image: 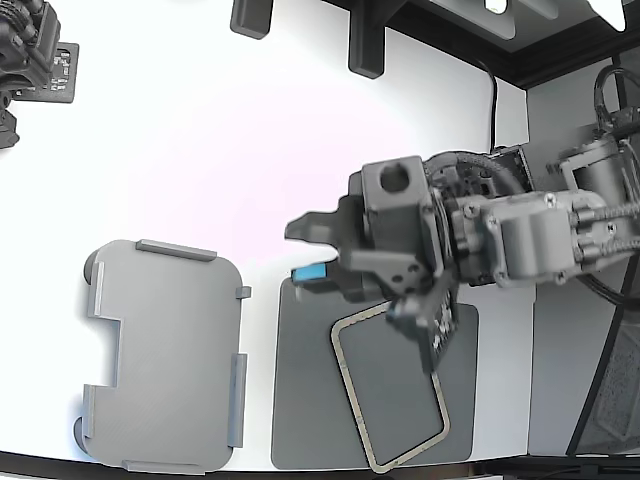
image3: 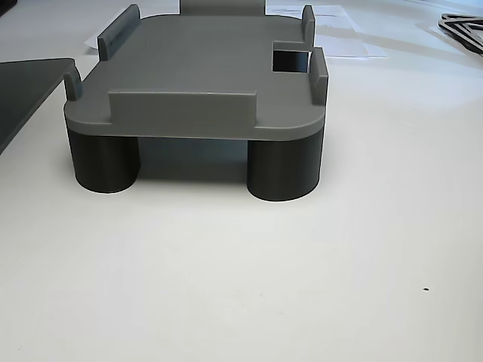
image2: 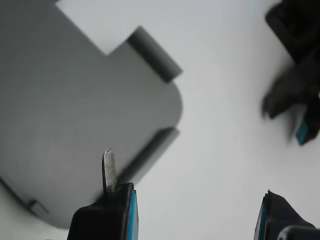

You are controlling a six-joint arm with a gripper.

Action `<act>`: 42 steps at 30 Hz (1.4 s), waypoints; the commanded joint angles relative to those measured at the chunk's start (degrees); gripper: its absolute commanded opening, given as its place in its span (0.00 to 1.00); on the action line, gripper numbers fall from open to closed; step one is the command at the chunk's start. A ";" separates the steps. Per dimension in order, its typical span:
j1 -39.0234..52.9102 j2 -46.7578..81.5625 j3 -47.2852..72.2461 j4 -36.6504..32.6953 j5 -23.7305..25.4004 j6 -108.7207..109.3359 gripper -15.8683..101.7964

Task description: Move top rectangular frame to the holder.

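The top rectangular frame (image: pixel 352 400), a thin tan speckled outline, lies askew over the dark grey mat (image: pixel 300 400). Its upper right corner is hidden under my gripper's body. The light grey holder (image: pixel 160 350) stands to the exterior view's left of the mat and is empty. It also shows in the wrist view (image2: pixel 65 115) and, on its round feet, in the other view (image3: pixel 196 75). My gripper (image: pixel 302 250) hovers between mat and holder with its jaws apart and nothing between them (image2: pixel 197 217). A thin pale strip (image2: pixel 108 167) sticks up by one finger; I cannot tell what it is.
A second dark arm (image: pixel 30 60) sits at the exterior view's top left and shows in the wrist view (image2: pixel 295 95). Two dark posts (image: pixel 365 45) stand at the table's back edge. The table's front edge runs just below holder and mat.
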 commanded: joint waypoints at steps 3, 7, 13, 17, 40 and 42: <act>8.53 -5.45 -13.01 6.42 -4.39 -11.87 0.98; 13.97 -8.61 -15.82 8.61 -5.27 -11.25 0.97; 23.99 -15.47 -21.88 13.97 -7.65 -9.40 0.98; 30.06 -25.22 -27.77 21.01 -7.91 -6.77 0.98; 43.51 -46.41 -31.03 23.20 -13.71 5.54 0.98; 44.21 -46.32 -28.92 20.57 -13.71 5.36 0.98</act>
